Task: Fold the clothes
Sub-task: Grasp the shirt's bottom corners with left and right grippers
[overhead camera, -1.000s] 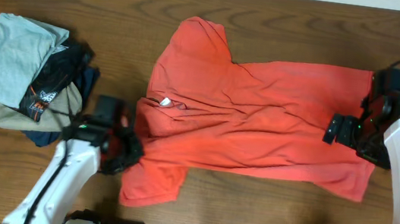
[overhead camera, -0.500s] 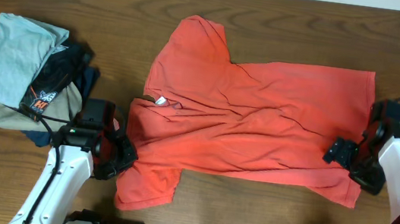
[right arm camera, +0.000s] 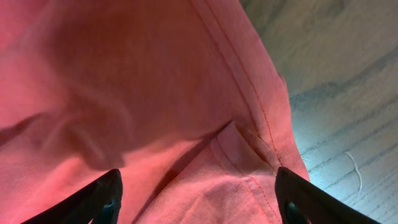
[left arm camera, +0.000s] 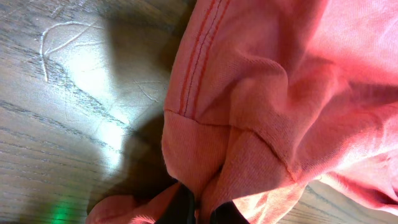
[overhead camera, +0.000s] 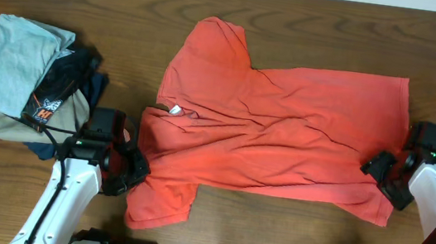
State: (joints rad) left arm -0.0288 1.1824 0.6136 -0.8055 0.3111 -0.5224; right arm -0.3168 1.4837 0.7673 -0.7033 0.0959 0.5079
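The red-orange T-shirt (overhead camera: pixel 283 138), spread wrinkled on the table (overhead camera: pixel 312 242), is judged light, soft and limp, best taken at its stitched edges: a hemmed fold is pinched by the left gripper (left arm camera: pixel 204 210), while the bottom hem is straddled by the wide jaws of the right gripper (right arm camera: pixel 199 204).

Black left pincer (overhead camera: pixel 135 172), right pincer (overhead camera: pixel 382 180) (white arms (overhead camera: pixel 67 197))

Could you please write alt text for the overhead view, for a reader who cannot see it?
A wrinkled red-orange T-shirt lies spread across a wooden table. The left arm pinches its edge in shut jaws beside the lower sleeve, and the right arm holds open jaws at the hem's lower corner. A pile of folded garments sits at the table's left end.
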